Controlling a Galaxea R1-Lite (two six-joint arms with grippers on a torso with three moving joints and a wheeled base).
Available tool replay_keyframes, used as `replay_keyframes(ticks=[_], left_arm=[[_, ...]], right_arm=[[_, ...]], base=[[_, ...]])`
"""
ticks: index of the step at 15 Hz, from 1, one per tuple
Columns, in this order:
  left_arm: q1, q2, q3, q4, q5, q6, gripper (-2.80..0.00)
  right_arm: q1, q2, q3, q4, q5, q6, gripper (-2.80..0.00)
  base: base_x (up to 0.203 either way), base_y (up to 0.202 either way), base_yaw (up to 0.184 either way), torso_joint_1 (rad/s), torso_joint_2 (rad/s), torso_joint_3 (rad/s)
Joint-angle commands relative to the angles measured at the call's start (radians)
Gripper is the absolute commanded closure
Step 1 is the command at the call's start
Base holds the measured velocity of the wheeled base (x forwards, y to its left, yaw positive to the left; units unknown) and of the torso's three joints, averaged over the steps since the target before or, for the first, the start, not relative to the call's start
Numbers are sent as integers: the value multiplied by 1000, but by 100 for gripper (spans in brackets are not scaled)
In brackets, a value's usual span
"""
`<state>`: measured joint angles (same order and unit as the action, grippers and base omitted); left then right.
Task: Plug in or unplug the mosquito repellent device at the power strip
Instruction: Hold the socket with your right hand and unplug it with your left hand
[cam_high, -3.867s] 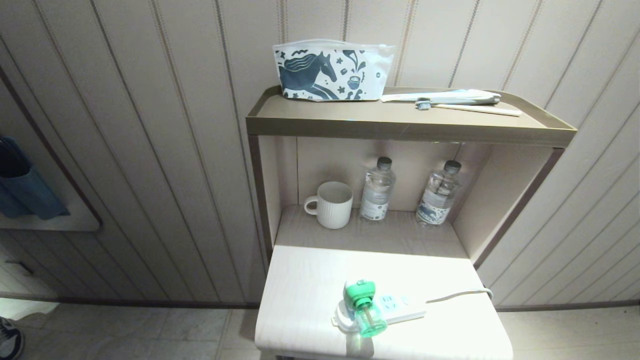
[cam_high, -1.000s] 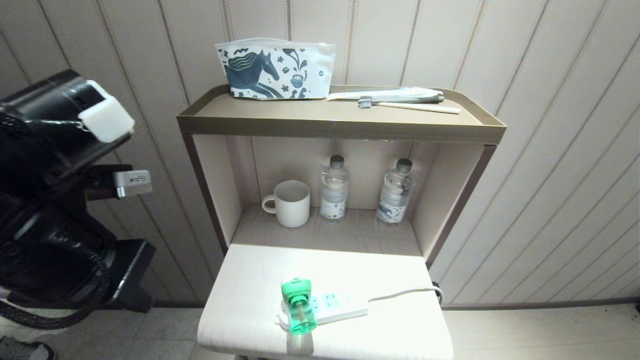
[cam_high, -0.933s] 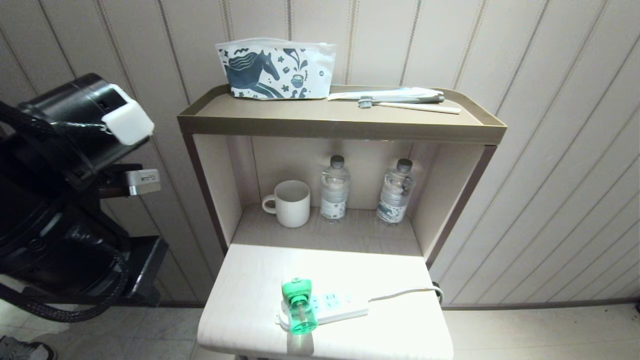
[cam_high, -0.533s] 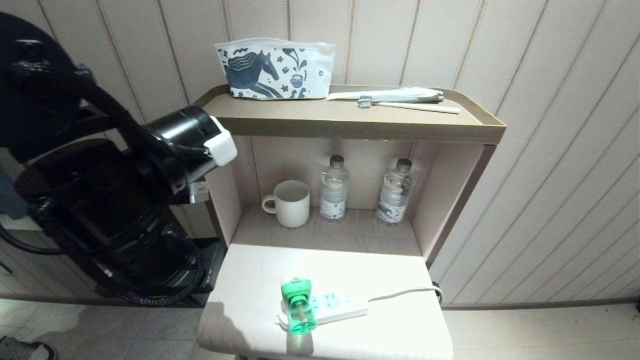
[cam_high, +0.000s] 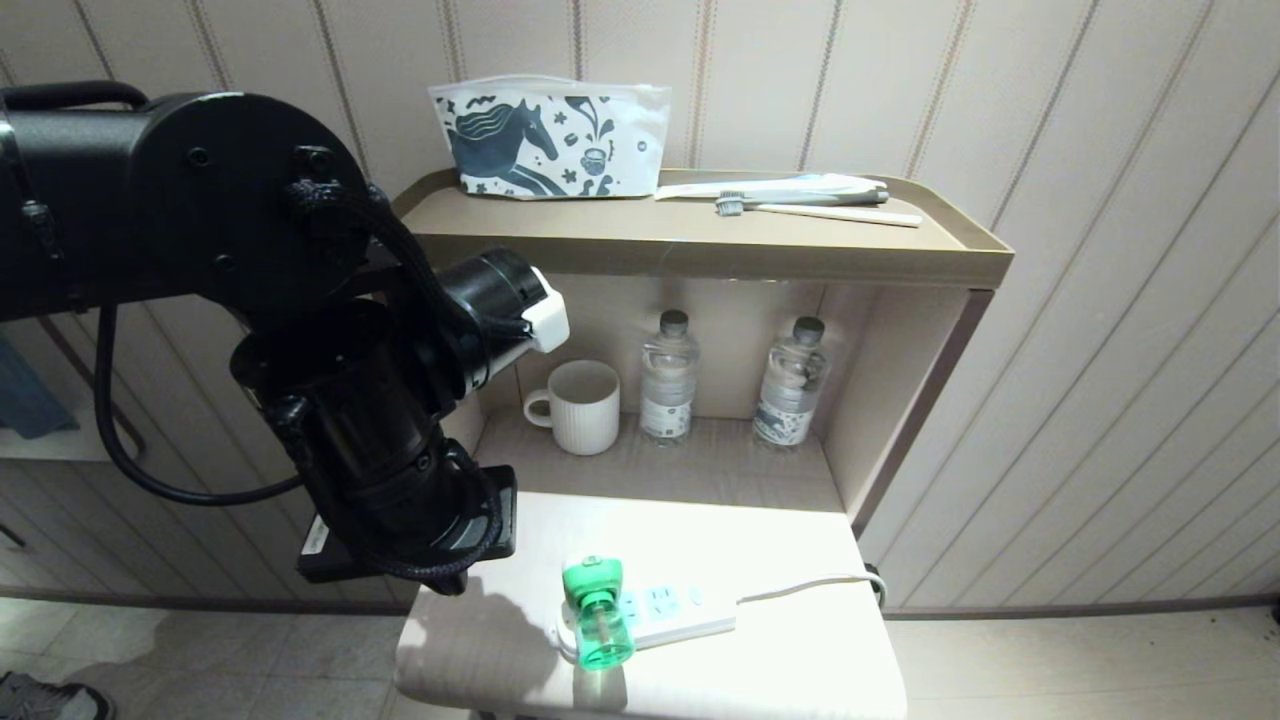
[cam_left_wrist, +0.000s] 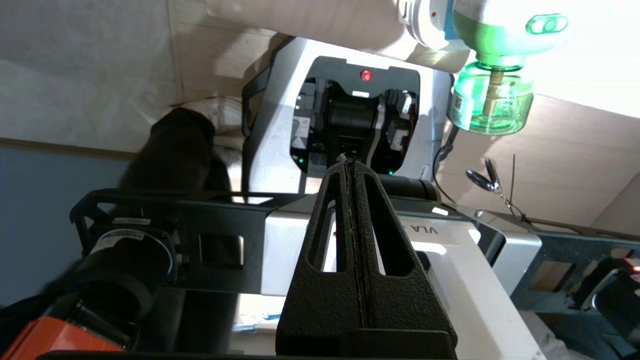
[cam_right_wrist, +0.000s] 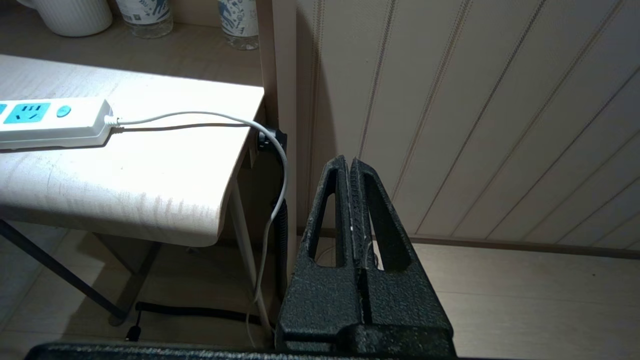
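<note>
You are looking down at a small pale table (cam_high: 480, 650) that juts out from a two-level shelf unit against a panelled wall. On the table, near its front edge, lies a white power strip (cam_high: 665, 612) with light-blue sockets, its white cord (cam_high: 810, 585) running off toward the right edge. A mosquito repellent device (cam_high: 597, 612), a green bottle under a green and white plug head, sits plugged into the left end of the strip.

Your left arm (cam_high: 330, 330) fills the left side of the head view, black and bulky, with its wrist hanging over the table's left rear corner, near the device but apart from it. In the left wrist view, the left pincer (cam_left_wrist: 349, 165) has its two black fingers (cam_left_wrist: 330, 220) pressed together, holding nothing.

In the right wrist view, the right pincer (cam_right_wrist: 348, 165) is also pressed together and empty, low beside the table's right edge, near the wall and floor.

Inside the shelf stand a white ribbed mug (cam_high: 580, 405) and two clear water bottles (cam_high: 668, 378). On top rest a horse-print pouch (cam_high: 548, 140) and a toothbrush (cam_high: 815, 210).
</note>
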<state>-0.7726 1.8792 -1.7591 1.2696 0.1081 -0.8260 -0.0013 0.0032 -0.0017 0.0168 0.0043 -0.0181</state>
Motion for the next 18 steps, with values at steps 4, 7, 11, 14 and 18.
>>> replay_keyframes(ticks=[4, 7, 11, 14, 18], left_arm=[[-1, 36, -20, 19, 18, -25, 0], [-12, 46, -39, 33, 31, -24, -280], [-18, 65, -118, 65, 21, -53, -280], [-87, 107, -114, 65, 8, -85, -280], [-109, 176, -146, 54, -15, -116, -280]], right_arm=[[1, 1, 0, 0, 0, -1, 0], [0, 1, 0, 0, 0, -2, 0], [0, 1, 0, 0, 0, -5, 0], [0, 1, 0, 0, 0, -5, 0], [0, 1, 0, 0, 0, -6, 0]], base=[[0, 0, 0, 0, 0, 0], [0, 0, 0, 0, 0, 0], [0, 0, 0, 0, 0, 0], [0, 0, 0, 0, 0, 0], [0, 0, 0, 0, 0, 0]])
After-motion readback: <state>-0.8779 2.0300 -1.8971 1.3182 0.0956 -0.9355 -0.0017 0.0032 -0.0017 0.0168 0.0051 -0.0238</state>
